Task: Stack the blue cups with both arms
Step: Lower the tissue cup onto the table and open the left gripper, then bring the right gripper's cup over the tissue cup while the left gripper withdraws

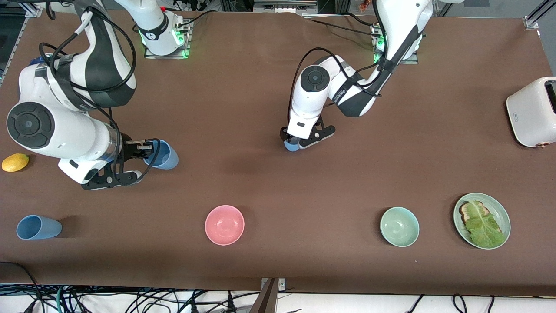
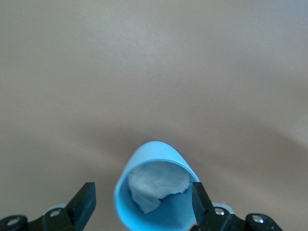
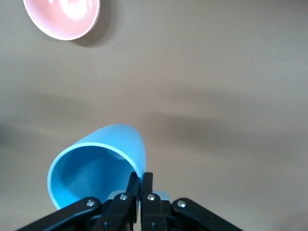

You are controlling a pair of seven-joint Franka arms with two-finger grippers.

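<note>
Three light-blue cups show. My right gripper (image 1: 147,150) is shut on the rim wall of one blue cup (image 1: 164,155) and holds it tilted, mouth toward the gripper; its fingers (image 3: 135,185) pinch the wall of that cup (image 3: 96,161). My left gripper (image 1: 299,141) is open around a second blue cup (image 1: 292,146) at the table's middle. In the left wrist view this cup (image 2: 154,159) lies between the spread fingers (image 2: 85,199) with white crumpled paper (image 2: 156,183) inside. A third blue cup (image 1: 38,227) stands upright near the front edge at the right arm's end.
A lemon (image 1: 15,162) lies at the right arm's end. A pink bowl (image 1: 224,224), also in the right wrist view (image 3: 62,17), a pale-green bowl (image 1: 399,226) and a green plate (image 1: 503,214) with toast and lettuce stand near the front edge. A white toaster (image 1: 532,111) stands at the left arm's end.
</note>
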